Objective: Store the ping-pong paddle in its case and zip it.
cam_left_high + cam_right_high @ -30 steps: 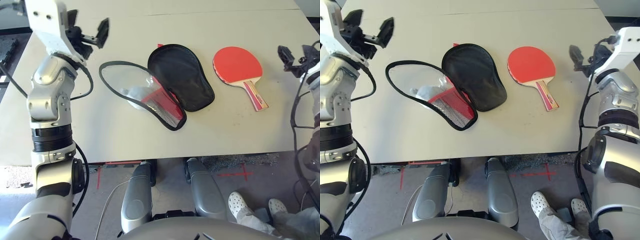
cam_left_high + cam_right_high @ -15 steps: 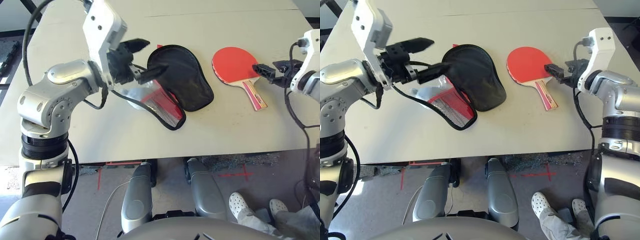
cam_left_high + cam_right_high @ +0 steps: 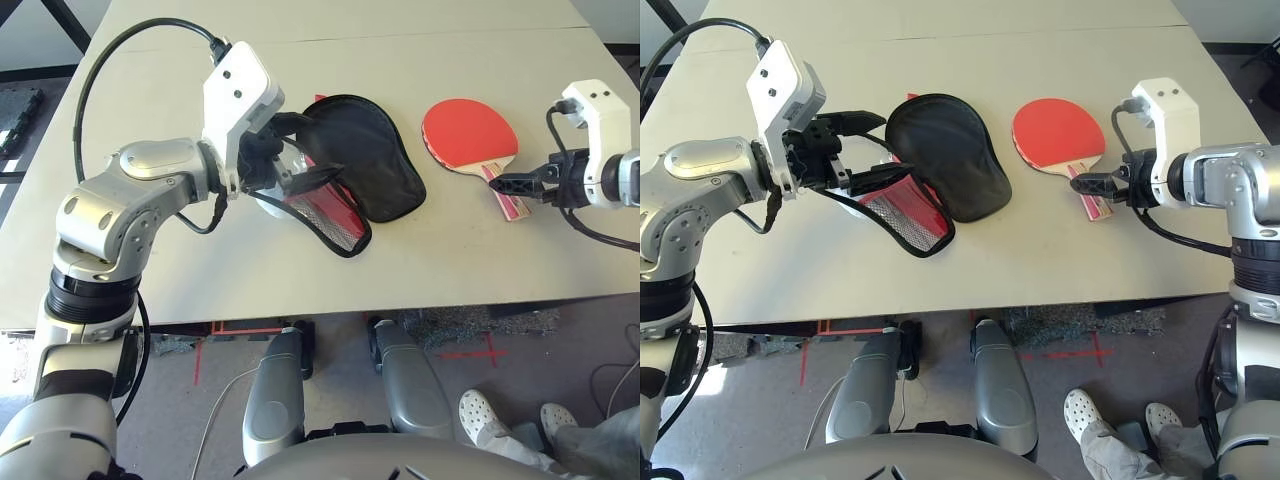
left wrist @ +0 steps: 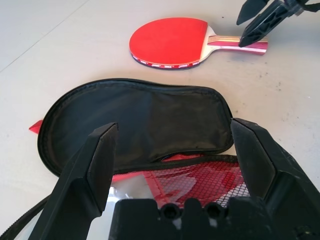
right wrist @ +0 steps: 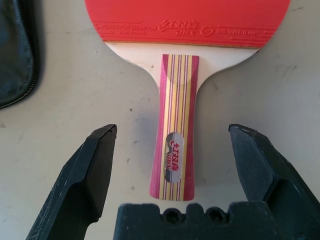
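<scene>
Round red rubber-faced ping-pong paddle w/ striped wooden handle [image 3: 470, 137] lies flat on pale desk [image 3: 450, 260], right of the unzipped black fabric case w/ red mesh pocket. Right claw [image 5: 170, 150] is spread wide astride the handle, presumably for pickup. Left claw [image 4: 172, 150], also wide and empty, is poised over the case, prob. to steady it.

Red paddle [image 5: 187, 15], pink-striped handle; black case with red mesh pocket.

We have silver forearms with black joint bands, white boxy wrist housings and black cables looping from them. Our left gripper [image 3: 300, 150] and right gripper [image 3: 1095, 184] each carry two black fingers.
</scene>
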